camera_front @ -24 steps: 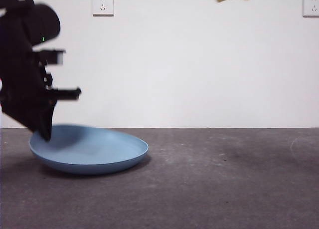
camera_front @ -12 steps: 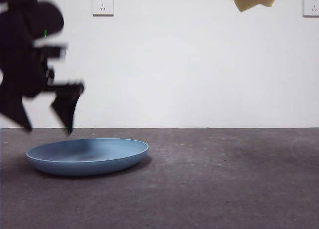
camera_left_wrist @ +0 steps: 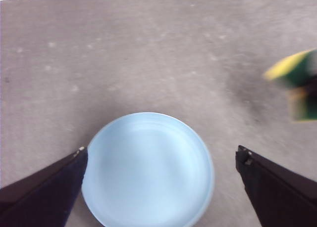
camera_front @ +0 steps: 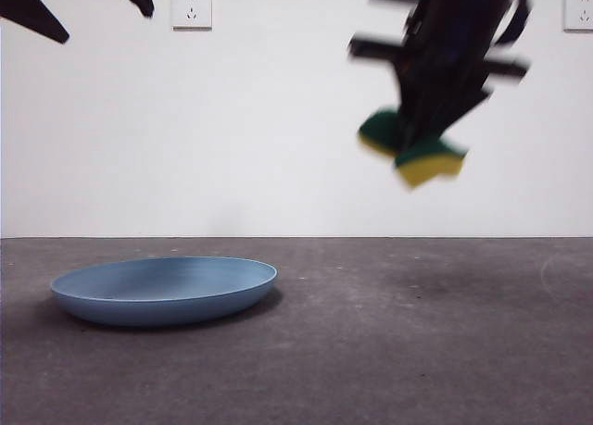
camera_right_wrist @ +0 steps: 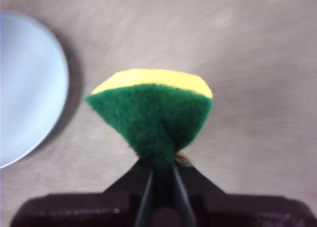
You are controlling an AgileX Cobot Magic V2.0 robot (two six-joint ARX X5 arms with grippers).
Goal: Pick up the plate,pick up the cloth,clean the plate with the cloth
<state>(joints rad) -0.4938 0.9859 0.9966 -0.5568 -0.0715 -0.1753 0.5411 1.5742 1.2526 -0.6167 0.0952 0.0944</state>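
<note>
So far only my right gripper clamps the cloth; my left gripper hangs spread above the plate, unlifted and unwiped.

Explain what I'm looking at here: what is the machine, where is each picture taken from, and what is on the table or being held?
This is a two-armed robot at a table; each arm ends in a gripper with two black fingers. One picture looks level across the table; the other two come from cameras on each wrist. A light-blue plate lies flat on the grey table, held by nothing. The left gripper is open, high above the plate. The right gripper is shut on a yellow-and-green sponge, in the air beside the plate and apart from it. It looks blurred in the level view.
</note>
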